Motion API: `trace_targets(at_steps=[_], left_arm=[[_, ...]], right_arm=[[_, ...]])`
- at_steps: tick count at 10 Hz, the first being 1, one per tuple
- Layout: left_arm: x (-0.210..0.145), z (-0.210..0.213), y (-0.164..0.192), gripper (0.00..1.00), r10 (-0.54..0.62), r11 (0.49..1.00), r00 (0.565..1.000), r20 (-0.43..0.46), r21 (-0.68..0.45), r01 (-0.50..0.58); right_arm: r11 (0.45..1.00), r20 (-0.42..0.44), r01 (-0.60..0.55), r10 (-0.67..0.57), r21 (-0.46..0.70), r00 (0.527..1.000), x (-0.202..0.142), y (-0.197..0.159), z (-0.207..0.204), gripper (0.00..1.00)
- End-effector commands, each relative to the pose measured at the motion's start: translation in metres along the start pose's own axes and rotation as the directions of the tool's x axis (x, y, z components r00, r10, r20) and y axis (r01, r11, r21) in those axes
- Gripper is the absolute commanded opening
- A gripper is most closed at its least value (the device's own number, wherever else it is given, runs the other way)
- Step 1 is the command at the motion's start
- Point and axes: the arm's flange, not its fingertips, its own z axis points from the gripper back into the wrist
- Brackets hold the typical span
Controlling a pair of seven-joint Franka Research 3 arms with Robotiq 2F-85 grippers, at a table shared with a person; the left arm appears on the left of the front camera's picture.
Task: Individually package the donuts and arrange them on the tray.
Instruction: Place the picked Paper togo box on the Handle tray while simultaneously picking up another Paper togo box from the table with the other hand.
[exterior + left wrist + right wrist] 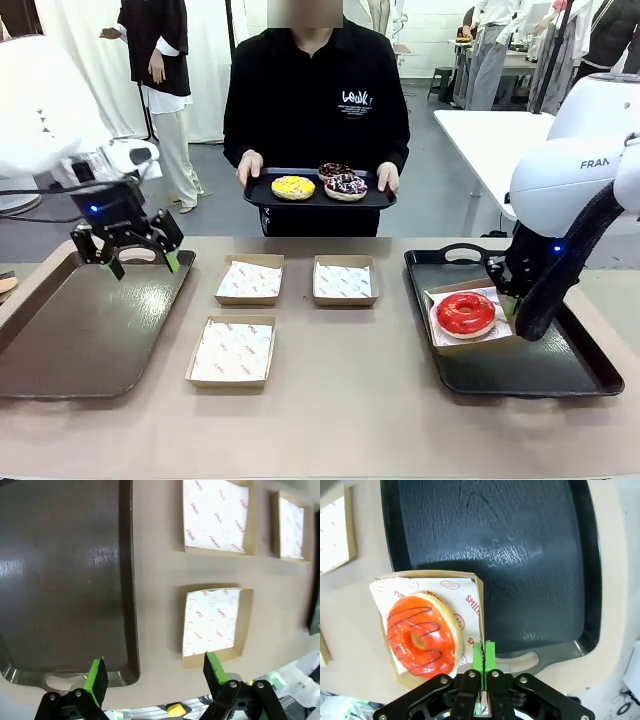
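A red-glazed donut (466,313) (420,635) lies in a paper-lined cardboard box (436,322) (461,592) at the left end of the black tray (530,375) (520,540). My right gripper (510,298) (484,652) is shut, pinching that box's side wall. Across the table a person holds a small black tray (320,203) with a yellow donut (293,187), a sprinkled donut (346,186) and a chocolate donut (334,170). My left gripper (130,255) (155,672) hangs open and empty over the far end of the brown tray (80,330) (60,570).
Three empty paper-lined boxes sit mid-table: two in the far row (249,280) (343,280) (212,622) (216,515) and one nearer (231,350) (291,525). A white table stands at the back right. People stand farther off.
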Motion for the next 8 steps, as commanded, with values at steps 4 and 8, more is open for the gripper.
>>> trace_targets(at_steps=[4, 8], left_arm=[[-0.021, -0.052, -0.061, 1.00, -0.012, 0.996, 1.000, -0.004, 0.092, 0.012], [-0.041, -0.093, -0.073, 1.00, -0.070, 0.990, 0.997, -0.044, 0.121, 0.075]], right_arm=[[1.000, 0.007, -0.029, 0.029, -0.003, 1.000, -0.006, 0.015, 0.001, 0.01], [1.000, 0.007, -0.029, 0.029, -0.003, 1.000, -0.006, 0.015, 0.001, 0.01]])
